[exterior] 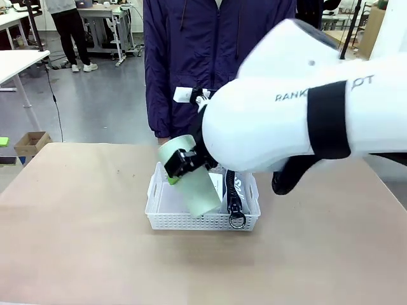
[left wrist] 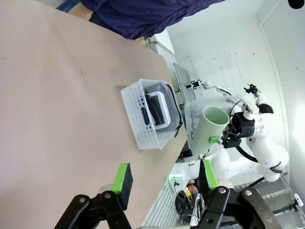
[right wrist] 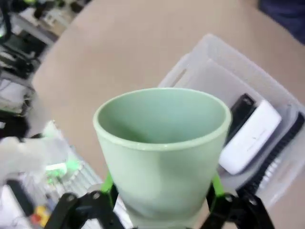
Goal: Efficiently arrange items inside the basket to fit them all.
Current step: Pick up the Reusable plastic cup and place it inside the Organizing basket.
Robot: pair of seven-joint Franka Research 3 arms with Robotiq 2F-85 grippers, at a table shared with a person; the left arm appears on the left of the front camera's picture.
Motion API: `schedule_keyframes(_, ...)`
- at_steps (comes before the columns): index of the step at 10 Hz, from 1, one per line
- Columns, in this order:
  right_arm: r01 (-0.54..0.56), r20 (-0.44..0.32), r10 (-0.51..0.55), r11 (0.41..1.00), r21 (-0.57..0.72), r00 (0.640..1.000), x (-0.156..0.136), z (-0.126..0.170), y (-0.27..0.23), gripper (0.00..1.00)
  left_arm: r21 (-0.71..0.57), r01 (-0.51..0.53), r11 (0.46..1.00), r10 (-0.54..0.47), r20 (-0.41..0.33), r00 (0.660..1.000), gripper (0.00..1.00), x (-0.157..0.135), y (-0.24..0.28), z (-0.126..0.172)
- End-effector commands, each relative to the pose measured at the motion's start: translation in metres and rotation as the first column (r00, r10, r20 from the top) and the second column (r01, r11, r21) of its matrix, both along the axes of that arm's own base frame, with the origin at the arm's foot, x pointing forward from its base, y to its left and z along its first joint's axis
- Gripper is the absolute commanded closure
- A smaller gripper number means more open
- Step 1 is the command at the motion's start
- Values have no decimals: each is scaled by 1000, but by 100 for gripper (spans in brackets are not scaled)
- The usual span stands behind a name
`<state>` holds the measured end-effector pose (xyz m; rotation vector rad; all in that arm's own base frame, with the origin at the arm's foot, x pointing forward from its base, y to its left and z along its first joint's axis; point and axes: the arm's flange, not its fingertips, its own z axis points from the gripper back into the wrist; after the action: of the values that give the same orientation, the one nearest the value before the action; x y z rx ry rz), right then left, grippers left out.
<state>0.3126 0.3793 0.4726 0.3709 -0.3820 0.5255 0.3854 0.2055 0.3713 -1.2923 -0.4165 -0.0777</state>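
Observation:
My right gripper (exterior: 189, 167) is shut on the pale green cup (exterior: 193, 184), which hangs tilted over the left half of the white basket (exterior: 191, 220). In the right wrist view the cup (right wrist: 162, 143) sits between the green pads, mouth facing the camera, with the basket (right wrist: 190, 62) below. Inside the basket lie the small white box (right wrist: 250, 138), a black stapler (right wrist: 240, 107) beside it, and the grey pouch (right wrist: 286, 119) to the right of the box, its zipper ring (exterior: 236, 220) at the front wall. My left gripper (left wrist: 164, 177) is open and holds nothing, well away from the basket (left wrist: 136, 112).
A person in a dark blue jacket (exterior: 210, 63) stands at the far side of the table, right behind the basket. The bare tan tabletop (exterior: 76, 229) spreads around the basket. My right arm's white body (exterior: 299, 108) hides the table's right rear.

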Motion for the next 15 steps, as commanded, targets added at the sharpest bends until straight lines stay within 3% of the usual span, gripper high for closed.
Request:
schedule_keyframes(1, 132, -76, -135, 991, -34, 988, 25, 31, 45, 13, 4, 2, 1000, -2, 7, 1000, 26, -1, -2, 1)
schedule_keyframes(2, 108, -38, -109, 994, -30, 993, 35, 32, 54, 13, 4, 2, 1000, -2, 7, 1000, 26, -1, -2, 1)
schedule_keyframes(3, 75, -20, -75, 997, -27, 997, 10, 11, 10, 13, 4, 2, 1000, -2, 7, 1000, 26, -1, -2, 1)
schedule_keyframes(6, 100, -41, -101, 994, -37, 994, 23, 17, 22, 13, 4, 2, 1000, -2, 7, 1000, 26, -1, -2, 1)
schedule_keyframes(7, 217, -152, -213, 976, 12, 965, 14, 21, 30, 13, 4, 2, 1000, -2, 7, 1000, 26, -1, -2, 1)
schedule_keyframes(8, 436, -191, -417, 898, 67, 889, 8, 20, 47, 13, 4, 2, 1000, -2, 7, 1000, 26, -1, -2, 1)
schedule_keyframes(11, 676, -272, -640, 734, 59, 719, 21, 14, 71, 13, 4, 2, 1000, -2, 7, 1000, 26, -1, -2, 1)
schedule_keyframes(13, 720, -252, -698, 694, -4, 670, 42, 10, 88, 13, 4, 2, 1000, -2, 7, 1000, 26, -1, -2, 1)
schedule_keyframes(15, 719, -211, -727, 683, -131, 653, 78, 0, 102, 13, 4, 2, 1000, -2, 7, 1000, 26, -1, -2, 1)
